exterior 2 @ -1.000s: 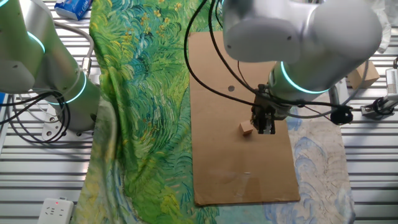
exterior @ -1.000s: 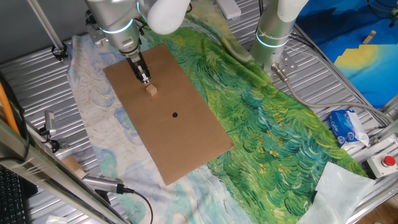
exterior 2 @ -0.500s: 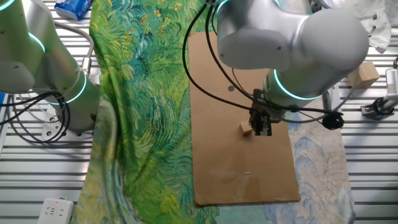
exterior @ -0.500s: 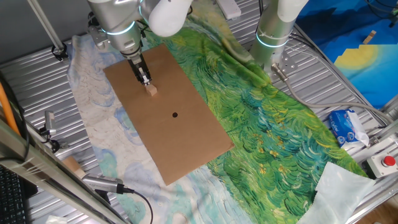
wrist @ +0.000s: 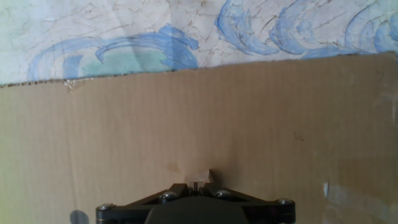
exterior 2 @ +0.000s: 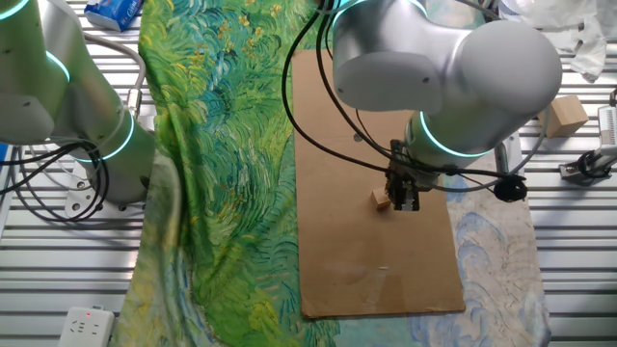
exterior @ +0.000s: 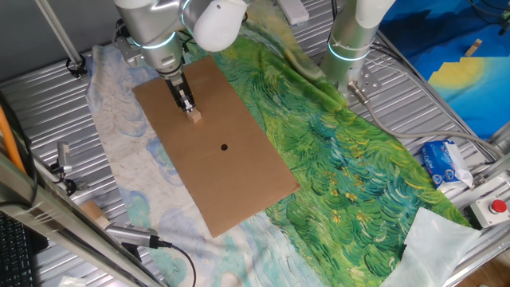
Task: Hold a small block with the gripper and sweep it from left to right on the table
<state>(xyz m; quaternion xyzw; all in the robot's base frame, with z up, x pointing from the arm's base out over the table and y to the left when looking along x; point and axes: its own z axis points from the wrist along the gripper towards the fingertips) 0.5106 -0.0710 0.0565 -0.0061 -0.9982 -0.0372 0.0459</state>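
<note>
A ribbed metal bench (exterior: 32, 88) carries a green swirl cloth (exterior: 335, 151) running across its middle and a pale blue swirl cloth (exterior: 119, 175) along one side. A brown cardboard sheet (exterior: 239, 175) with a black dot (exterior: 224, 147) lies where the two cloths meet. A silver arm (exterior 2: 443, 67) with a teal ring reaches down over the end of the sheet nearest the bench's far edge in one fixed view. A second silver arm (exterior: 355, 36) stands upright at the far edge, well apart from the sheet. A larger tan wooden piece (exterior 2: 563, 117) sits off the sheet near the bench's side edge, and a white tissue pack (exterior: 443, 163) rests near the opposite side.

The slim black tool (exterior: 187, 107) points down at the cardboard, its tip low over the sheet. The block (exterior: 194, 116), a tiny tan cube, rests on the cardboard just beside the tip, between the tip and the black dot. In the other fixed view the block (exterior 2: 382, 200) shows at the tool (exterior 2: 407, 200) tip's side, touching or nearly so. In the hand view only a small tan corner shows above the tool's black body, with bare cardboard (wrist: 199, 118) ahead and the blue cloth (wrist: 155, 43) beyond its edge. The fingers are closed and do not grip the block.
</note>
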